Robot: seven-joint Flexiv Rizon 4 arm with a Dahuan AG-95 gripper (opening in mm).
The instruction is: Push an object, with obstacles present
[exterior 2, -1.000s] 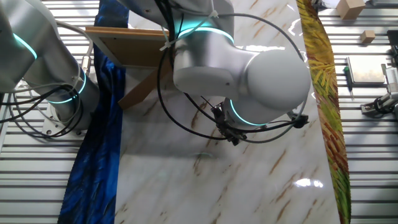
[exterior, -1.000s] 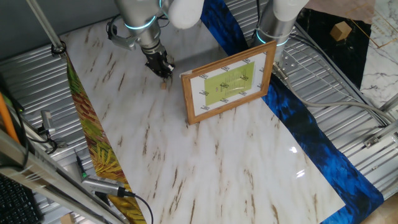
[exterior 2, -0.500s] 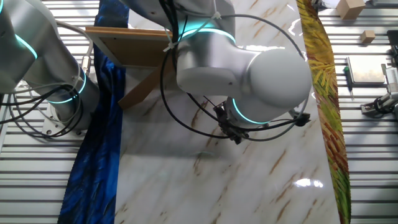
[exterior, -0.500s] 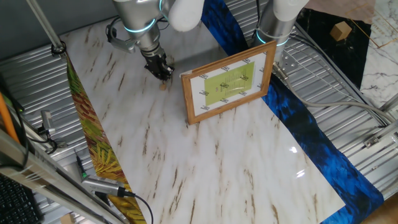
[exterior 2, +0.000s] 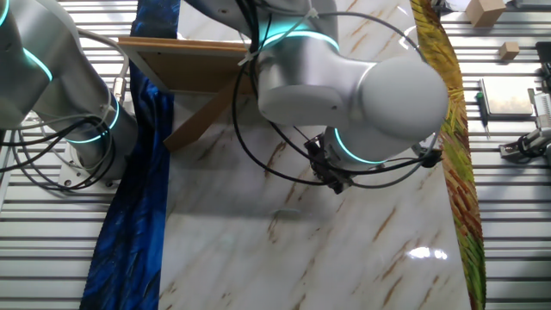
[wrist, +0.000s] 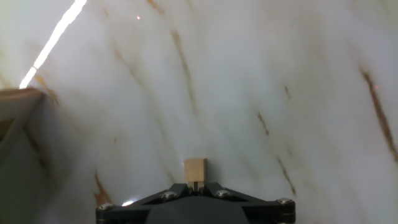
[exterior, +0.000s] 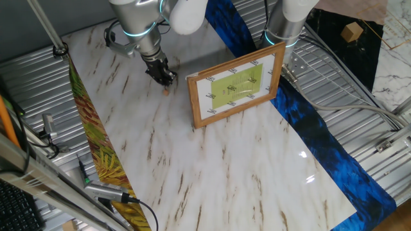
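Marble tabletop (exterior: 212, 167), blue cloth (exterior: 321, 141), leaf-print strip (exterior: 96, 147).

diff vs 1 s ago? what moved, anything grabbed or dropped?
In one fixed view the gripper has slid down and left, away from the picture frame; in the other fixed view it shifted right. The small wooden block sits just off its tip, barely displaced. Nothing was grabbed or released. The frame stayed upright in place.

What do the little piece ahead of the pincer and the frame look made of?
The small block looks like bare, matte, pale wood: flat tan faces, no shine. The picture frame seems light wood too, with faint grain on its border around a white mat, probably paper.
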